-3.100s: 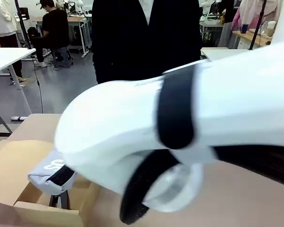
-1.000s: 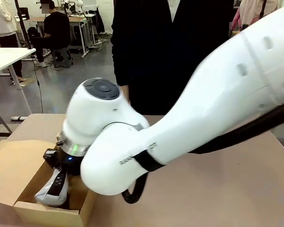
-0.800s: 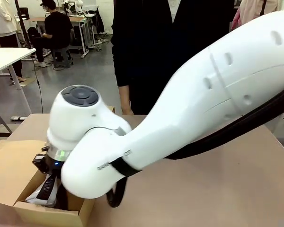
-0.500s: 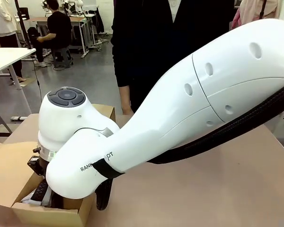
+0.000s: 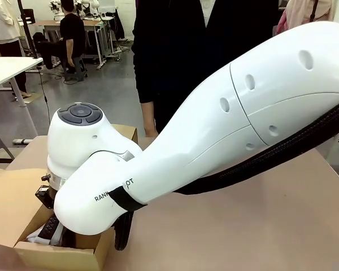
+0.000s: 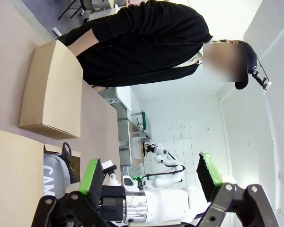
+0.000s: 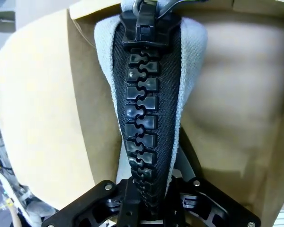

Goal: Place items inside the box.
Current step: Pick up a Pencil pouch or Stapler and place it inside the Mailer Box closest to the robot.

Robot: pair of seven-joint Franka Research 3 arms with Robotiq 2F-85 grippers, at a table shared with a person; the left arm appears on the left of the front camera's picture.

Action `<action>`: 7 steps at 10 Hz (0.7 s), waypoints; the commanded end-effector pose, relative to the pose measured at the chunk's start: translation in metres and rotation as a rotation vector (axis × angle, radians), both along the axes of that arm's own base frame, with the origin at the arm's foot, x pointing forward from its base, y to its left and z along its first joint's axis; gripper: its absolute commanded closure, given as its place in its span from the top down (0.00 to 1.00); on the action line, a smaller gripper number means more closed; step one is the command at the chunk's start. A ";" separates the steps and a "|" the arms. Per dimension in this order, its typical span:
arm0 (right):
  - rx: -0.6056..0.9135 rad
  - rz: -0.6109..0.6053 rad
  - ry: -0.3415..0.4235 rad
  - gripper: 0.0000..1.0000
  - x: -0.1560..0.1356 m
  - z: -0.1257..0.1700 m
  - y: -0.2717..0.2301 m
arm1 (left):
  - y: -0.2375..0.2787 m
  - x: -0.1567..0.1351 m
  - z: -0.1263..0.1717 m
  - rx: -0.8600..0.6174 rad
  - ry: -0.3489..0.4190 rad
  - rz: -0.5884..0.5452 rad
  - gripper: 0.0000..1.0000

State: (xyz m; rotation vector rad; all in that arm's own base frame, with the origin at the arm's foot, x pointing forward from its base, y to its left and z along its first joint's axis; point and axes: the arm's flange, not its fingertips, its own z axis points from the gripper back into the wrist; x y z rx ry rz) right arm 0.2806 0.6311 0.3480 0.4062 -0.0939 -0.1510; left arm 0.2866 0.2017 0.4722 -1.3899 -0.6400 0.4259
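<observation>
Small dark print runs along the white shell of the right arm (image 5: 214, 141) in the front view. It reads "RANK", then "OT", with a black strap (image 5: 117, 199) covering the letters between. In the left wrist view, large white letters "CAM" stand sideways on the grey case (image 6: 54, 177); the rest of the word is hidden. No other print is readable.

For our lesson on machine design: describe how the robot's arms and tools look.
The right arm is a smooth, rounded white shell with a grey button cap, a plain black band and a ribbed black hose. The left tool is a black linkage with green pads.
</observation>
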 end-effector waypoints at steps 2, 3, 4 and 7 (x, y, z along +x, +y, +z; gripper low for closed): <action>-0.018 0.010 -0.002 1.00 0.000 0.005 -0.005 | -0.004 -0.003 -0.001 -0.006 -0.026 0.003 1.00; -0.016 0.008 -0.002 1.00 0.000 0.007 -0.008 | -0.004 -0.003 -0.001 -0.006 -0.026 0.003 1.00; -0.010 0.002 -0.005 1.00 0.001 0.010 -0.012 | -0.004 -0.003 -0.001 -0.006 -0.026 0.003 1.00; 0.003 0.005 0.004 1.00 0.002 0.019 -0.027 | -0.004 -0.003 -0.001 -0.006 -0.026 0.003 1.00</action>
